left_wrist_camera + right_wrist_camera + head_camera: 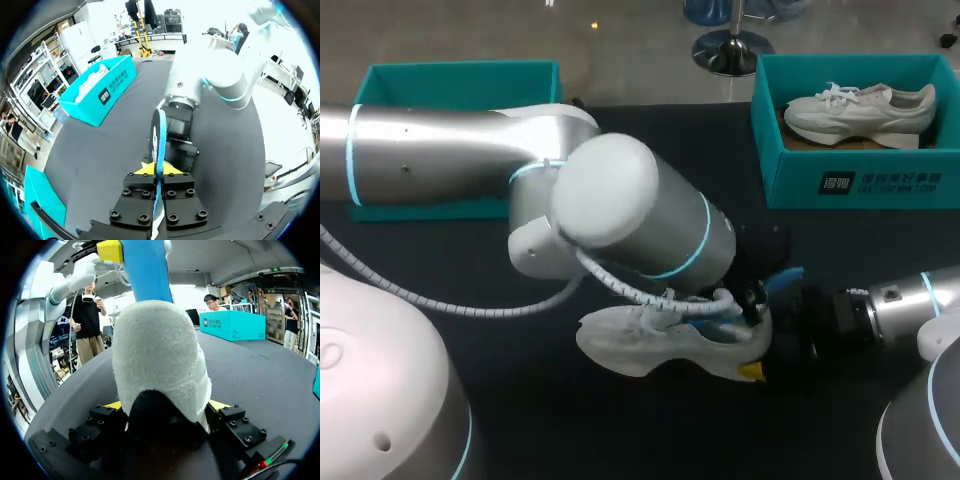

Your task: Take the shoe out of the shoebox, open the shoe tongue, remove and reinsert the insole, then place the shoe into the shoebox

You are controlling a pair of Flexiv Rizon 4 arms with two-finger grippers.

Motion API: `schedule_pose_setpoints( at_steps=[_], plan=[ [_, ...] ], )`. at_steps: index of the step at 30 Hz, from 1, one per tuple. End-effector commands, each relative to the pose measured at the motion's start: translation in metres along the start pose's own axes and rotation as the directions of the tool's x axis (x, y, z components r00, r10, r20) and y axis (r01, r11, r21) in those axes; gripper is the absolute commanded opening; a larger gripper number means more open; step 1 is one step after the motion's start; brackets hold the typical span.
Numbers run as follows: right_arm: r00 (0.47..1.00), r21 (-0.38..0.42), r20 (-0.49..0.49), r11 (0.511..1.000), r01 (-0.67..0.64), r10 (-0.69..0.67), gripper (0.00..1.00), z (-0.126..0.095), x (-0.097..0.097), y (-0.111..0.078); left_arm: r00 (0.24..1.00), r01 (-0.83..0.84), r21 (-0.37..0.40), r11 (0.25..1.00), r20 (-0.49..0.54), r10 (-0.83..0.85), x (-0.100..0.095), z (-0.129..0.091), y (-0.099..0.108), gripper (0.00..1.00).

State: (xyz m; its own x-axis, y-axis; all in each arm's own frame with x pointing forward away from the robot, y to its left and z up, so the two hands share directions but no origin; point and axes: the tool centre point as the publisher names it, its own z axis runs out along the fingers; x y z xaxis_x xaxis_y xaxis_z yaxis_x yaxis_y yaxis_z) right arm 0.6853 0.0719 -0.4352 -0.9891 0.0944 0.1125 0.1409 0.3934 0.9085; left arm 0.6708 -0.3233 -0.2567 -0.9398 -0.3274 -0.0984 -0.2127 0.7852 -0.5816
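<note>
A white shoe [650, 338] stands on its sole on the black table, toe to the left. My right gripper [760, 358] comes in from the right and is shut on its heel [160, 360], a yellow tip on each side. A blue insole [782, 282] sticks up out of the heel end. In the left wrist view the insole [159, 135] stands edge-on between the yellow tips, with my left gripper [157, 169] shut on it. My left arm [620, 210] reaches over the shoe and hides its own gripper in the head view.
An open teal shoebox [450, 85] stands at the back left, partly behind my left arm. At the back right a second teal box [850, 180] holds another white shoe [860, 110]. Bare black table lies between the boxes and in front of the shoe.
</note>
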Motion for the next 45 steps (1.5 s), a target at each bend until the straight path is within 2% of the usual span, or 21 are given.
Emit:
schedule_pose_setpoints(
  at_steps=[1,8,12,19,22,24,45],
  plan=[
    [1.000,0.003,0.000,1.000,-0.002,0.002,0.00,0.003,0.001,-0.007,0.987,0.069,0.047,0.996,-0.147,-0.061,-0.028,-0.053,-0.021,0.00],
    [1.000,0.003,0.000,1.000,-0.002,0.002,0.00,0.003,0.001,-0.007,0.932,0.215,0.139,0.967,-0.326,-0.160,-0.065,-0.106,-0.073,0.00],
    [1.000,0.003,0.000,1.000,-0.002,0.002,0.00,0.003,0.001,-0.007,0.878,0.299,0.179,0.937,-0.437,-0.197,-0.097,-0.140,-0.093,0.00],
    [1.000,0.003,0.000,1.000,-0.002,0.002,0.00,0.003,0.001,-0.007,0.789,0.426,0.205,0.881,-0.562,-0.251,-0.157,-0.180,-0.109,0.00],
    [1.000,0.003,0.000,1.000,-0.002,0.002,0.00,0.003,0.001,-0.007,0.769,0.451,0.220,0.865,-0.587,-0.252,-0.180,-0.193,-0.113,0.00],
    [1.000,0.003,0.000,1.000,-0.002,0.002,0.00,0.003,0.001,-0.007,0.780,0.453,0.256,0.854,-0.578,-0.240,-0.194,-0.205,-0.113,0.00],
    [1.000,0.003,0.000,1.000,-0.002,0.002,0.00,0.003,0.001,-0.007,0.780,0.453,0.256,0.854,-0.578,-0.240,-0.194,-0.205,-0.113,0.00]
  ],
)
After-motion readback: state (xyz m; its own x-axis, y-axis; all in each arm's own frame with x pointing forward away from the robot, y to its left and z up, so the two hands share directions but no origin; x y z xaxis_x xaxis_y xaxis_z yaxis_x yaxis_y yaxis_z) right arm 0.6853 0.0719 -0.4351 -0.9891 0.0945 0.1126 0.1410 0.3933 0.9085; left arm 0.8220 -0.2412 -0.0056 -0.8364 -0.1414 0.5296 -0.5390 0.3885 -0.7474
